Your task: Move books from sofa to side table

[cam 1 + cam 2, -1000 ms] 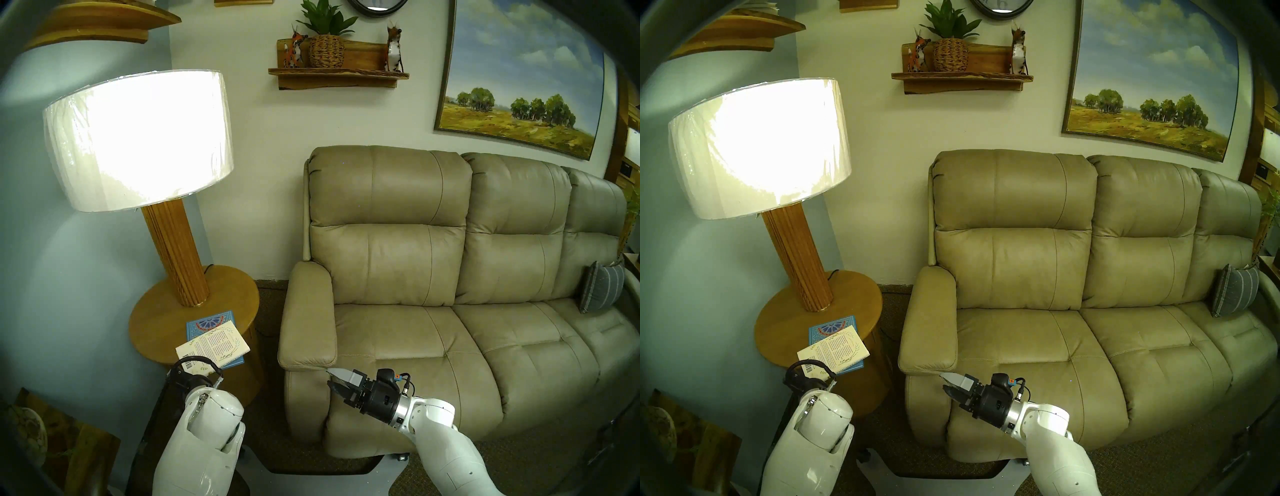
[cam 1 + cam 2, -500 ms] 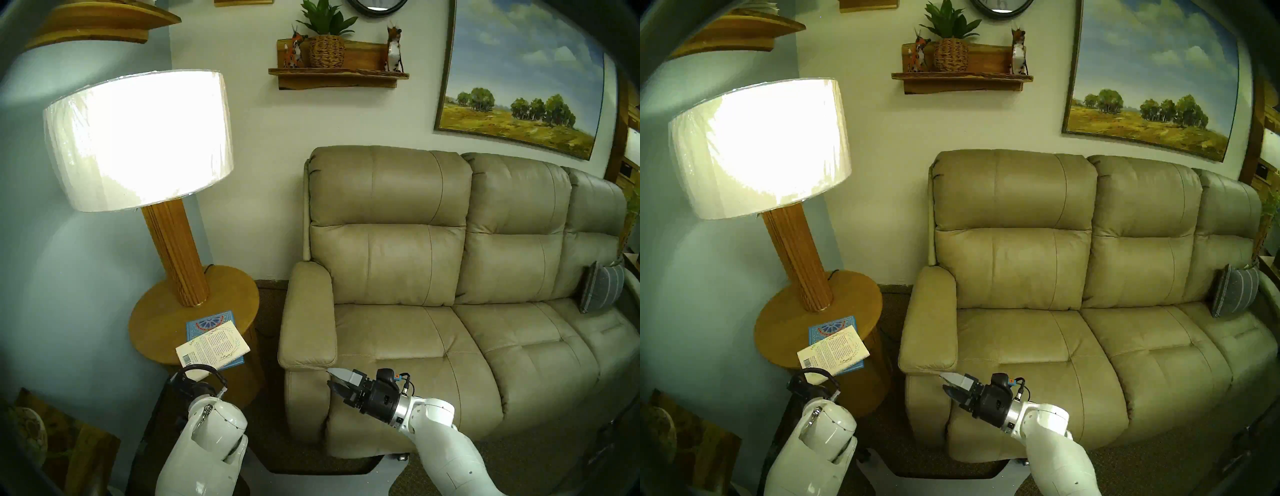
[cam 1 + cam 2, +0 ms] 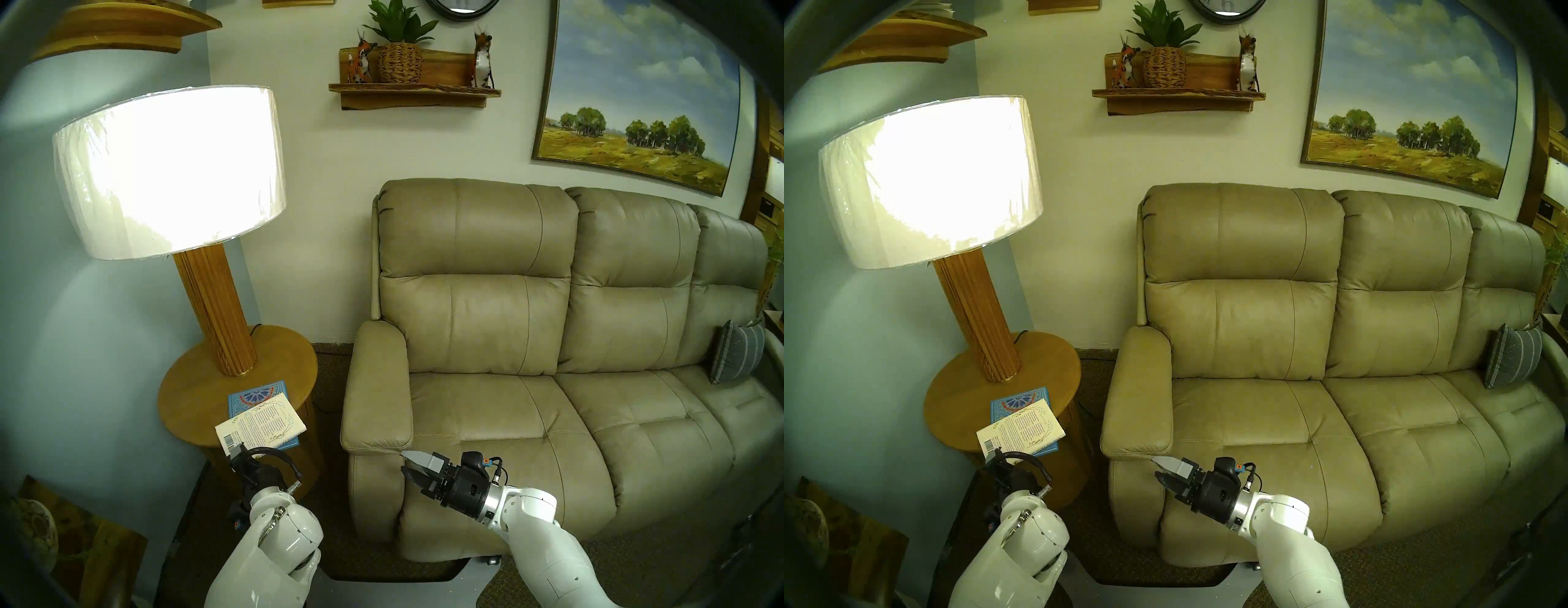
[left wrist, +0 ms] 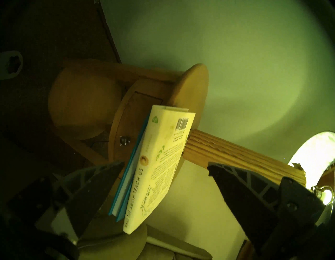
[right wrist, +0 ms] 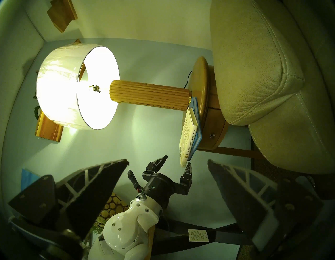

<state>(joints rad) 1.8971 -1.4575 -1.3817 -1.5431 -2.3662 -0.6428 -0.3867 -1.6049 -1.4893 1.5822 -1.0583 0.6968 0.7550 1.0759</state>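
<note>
Both books lie stacked on the round honey-brown wooden side table (image 3: 199, 395), the cream paperback (image 3: 261, 422) askew atop the blue gold-patterned hardcover (image 3: 254, 392) and overhanging the rim, which probably explains why the left gripper (image 5: 176, 163) hangs spread wide and empty at that corner, while the right gripper (image 3: 409, 465) waits open and empty by the beige leather sofa (image 3: 530, 403).

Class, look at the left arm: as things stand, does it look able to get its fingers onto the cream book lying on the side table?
Probably yes. The left gripper is open just off the near corner of the cream book, which overhangs the side table edge atop the blue book, and nothing stands between them.
</note>
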